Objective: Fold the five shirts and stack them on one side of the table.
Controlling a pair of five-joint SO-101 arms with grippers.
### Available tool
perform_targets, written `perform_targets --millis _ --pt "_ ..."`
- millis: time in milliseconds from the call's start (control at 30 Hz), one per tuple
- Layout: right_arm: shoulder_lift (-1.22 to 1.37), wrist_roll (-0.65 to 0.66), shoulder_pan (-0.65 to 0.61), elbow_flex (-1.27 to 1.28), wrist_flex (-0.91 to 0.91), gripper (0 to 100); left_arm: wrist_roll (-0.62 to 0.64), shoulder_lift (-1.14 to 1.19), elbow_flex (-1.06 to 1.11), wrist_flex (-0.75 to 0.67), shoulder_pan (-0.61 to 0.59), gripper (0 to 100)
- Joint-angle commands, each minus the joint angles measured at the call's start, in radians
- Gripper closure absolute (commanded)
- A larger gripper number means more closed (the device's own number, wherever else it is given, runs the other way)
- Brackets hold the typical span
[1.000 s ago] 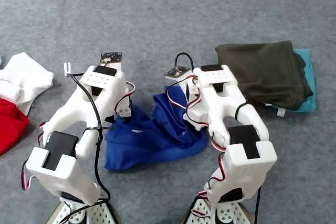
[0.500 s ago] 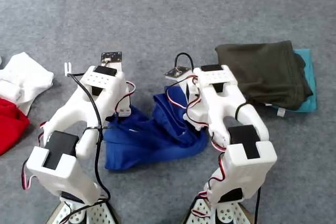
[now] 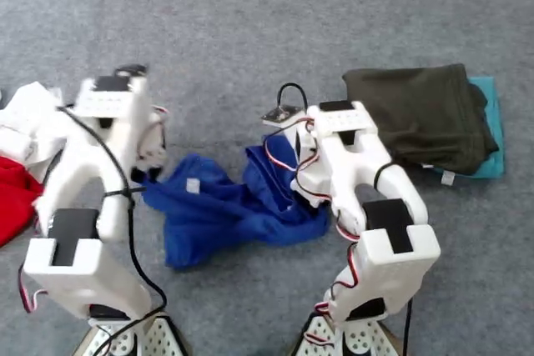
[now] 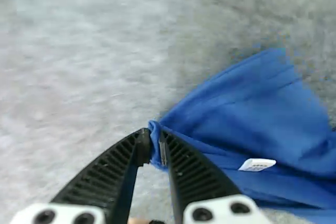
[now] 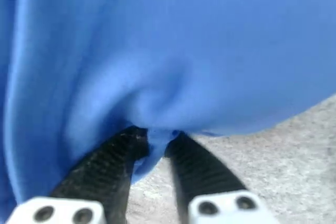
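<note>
While an olive shirt [image 3: 413, 114] is stacked on a teal shirt [image 3: 492, 127], with a white shirt [image 3: 33, 118] and a red shirt [image 3: 12, 198] opposite, the crumpled blue shirt [image 3: 221, 218] is clamped by the left gripper [image 4: 154, 142] and the right gripper [image 5: 156, 139].
</note>
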Motion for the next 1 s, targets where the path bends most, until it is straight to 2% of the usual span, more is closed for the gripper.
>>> perform_targets --millis 0,133,233,433,567,667,800,900,967 --pt "-0.137 0.003 -0.006 -0.119 0.089 78.2 -0.04 -0.017 -0.18 0.118 -0.094 97" --pt "-0.28 0.003 -0.006 -0.254 0.239 76.0 -0.092 -0.049 -0.331 0.239 -0.168 97" --pt "-0.351 0.002 -0.006 -0.361 0.308 76.6 -0.16 -0.153 -0.367 0.244 -0.243 97" --pt "-0.394 0.002 -0.012 -0.509 0.334 86.4 -0.258 -0.451 -0.302 0.244 -0.395 97" --pt "-0.355 0.002 -0.118 -0.484 0.287 92.4 -0.299 -0.6 -0.22 0.242 -0.49 97" --pt "-0.265 0.003 -0.235 -0.394 0.216 89.4 -0.307 -0.675 -0.17 0.241 -0.545 97" --pt "-0.093 0.003 -0.341 -0.308 0.106 80.2 -0.308 -0.72 -0.064 0.178 -0.621 97" --pt "0.033 0.003 -0.358 -0.309 0.06 75.6 -0.31 -0.732 0.028 0.132 -0.659 97" --pt "0.107 -0.002 -0.354 -0.326 0.057 76.0 -0.31 -0.735 0.081 0.11 -0.674 97"
